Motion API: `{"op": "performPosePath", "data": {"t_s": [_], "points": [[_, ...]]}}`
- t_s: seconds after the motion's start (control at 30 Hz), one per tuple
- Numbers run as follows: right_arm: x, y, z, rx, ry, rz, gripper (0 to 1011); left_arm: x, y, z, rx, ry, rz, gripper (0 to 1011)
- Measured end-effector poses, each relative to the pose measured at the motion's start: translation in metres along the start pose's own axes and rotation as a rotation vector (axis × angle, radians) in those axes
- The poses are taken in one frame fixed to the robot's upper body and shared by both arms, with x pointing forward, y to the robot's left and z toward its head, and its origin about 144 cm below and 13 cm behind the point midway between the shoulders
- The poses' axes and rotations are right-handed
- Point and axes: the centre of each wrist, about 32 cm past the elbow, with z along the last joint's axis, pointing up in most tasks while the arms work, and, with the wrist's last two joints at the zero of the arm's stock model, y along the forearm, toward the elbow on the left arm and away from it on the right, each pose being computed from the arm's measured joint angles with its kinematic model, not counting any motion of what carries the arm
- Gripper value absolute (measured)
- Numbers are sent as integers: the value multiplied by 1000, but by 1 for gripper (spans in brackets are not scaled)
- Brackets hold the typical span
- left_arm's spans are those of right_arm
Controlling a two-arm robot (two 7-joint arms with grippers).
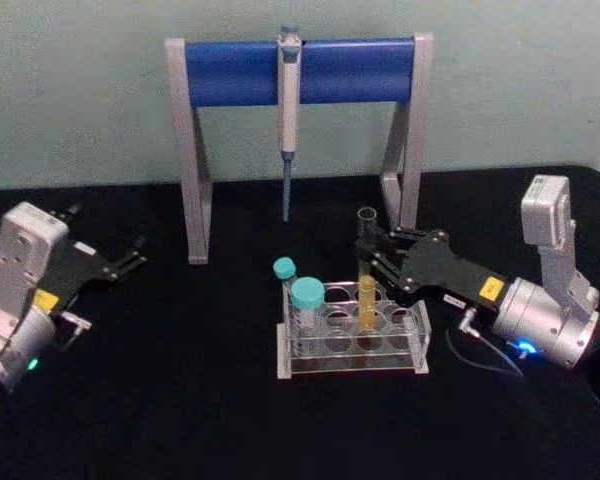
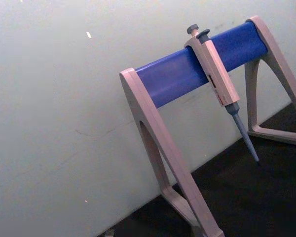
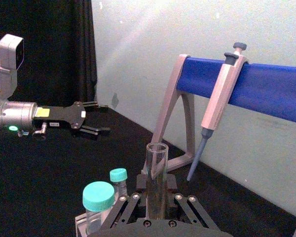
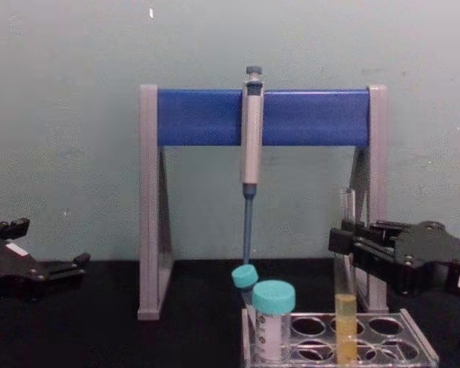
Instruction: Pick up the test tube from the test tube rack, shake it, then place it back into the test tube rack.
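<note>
Matte black tabletop [image 1: 160, 400] under a flat, pale green wall [image 1: 70, 90]. Near the middle, upright in one of the rack's round holes: long slim clear glass test tube [image 1: 366, 296], open at the mouth, with yellow liquid in its lower part and bare glass above. Round bottom down inside the rack, not lifted clear.

Under it, low clear-greyish plastic test tube rack [image 1: 325, 362], boxy and glossy, pierced with rows of round holes, lying flat on the black surface.

Closed about the tube's bare upper glass, above the liquid line: right gripper [image 1: 368, 256], an angular black linkage on a silver cylindrical wrist, reaching in from the right. Jaws drawn narrow, dark pads against the glass on both sides (plainest from the right wrist view).

At the rack's left end: wide teal-capped tube [image 1: 307, 300] of clear plastic, and just behind it a slim teal-capped tube [image 1: 284, 268], both shorter than the glass one.

Behind the rack: tall stand [image 1: 192, 150] with flat grey legs and a smooth blue cylindrical crossbar [image 1: 230, 72]. Hung at the bar's middle, grey-blue pipette [image 1: 289, 110], tapered tip pointing down.

Far left, well apart from the rack: left gripper [image 1: 108, 235], black fingers on a silver body, low over the table, jaws spread wide.
</note>
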Motion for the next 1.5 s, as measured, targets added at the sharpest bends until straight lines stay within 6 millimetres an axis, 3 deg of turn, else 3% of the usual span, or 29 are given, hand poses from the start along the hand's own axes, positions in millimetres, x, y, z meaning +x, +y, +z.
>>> {"op": "performPosePath", "data": {"t_s": [1.5], "points": [[-1,2,-2,-40,-13,1,230,0,0,0,0,0,0,1001]]}}
